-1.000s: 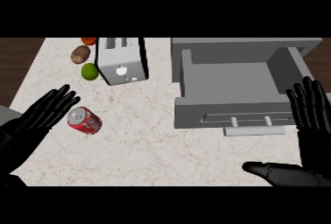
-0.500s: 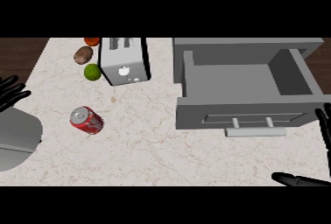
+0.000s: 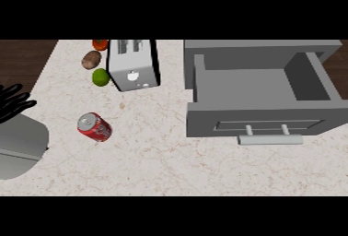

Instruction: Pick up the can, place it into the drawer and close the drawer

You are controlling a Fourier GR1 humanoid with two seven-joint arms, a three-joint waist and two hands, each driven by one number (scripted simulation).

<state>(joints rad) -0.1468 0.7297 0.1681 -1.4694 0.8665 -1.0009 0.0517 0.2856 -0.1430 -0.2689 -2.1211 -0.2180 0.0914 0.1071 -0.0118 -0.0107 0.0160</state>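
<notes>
We find the can [image 3: 94, 126] standing upright on the worktop [image 3: 170, 168], left of centre, its silver end turned upward. Its body is red with pale markings along the side; we cannot read any brand or lettering on it. Nothing touches it.

The left robot hand [image 3: 14, 102] shows at the left edge, above its grey forearm [image 3: 19, 147]. Its black fingers are spread and relaxed, and it grasps nothing. It is apart from the can, to the can's upper left. The right robot hand appears in no view.

The grey drawer [image 3: 252, 90] stands pulled out at the right, well apart from the can. Its bar handle [image 3: 270, 139] juts from the front panel.

A silver toaster [image 3: 134, 64] stands at the far edge, with a small pale emblem on its near face, too small to read. Just left of it we note a red fruit [image 3: 101, 44], a brown one [image 3: 91, 59] and a green one [image 3: 101, 77], in a row
</notes>
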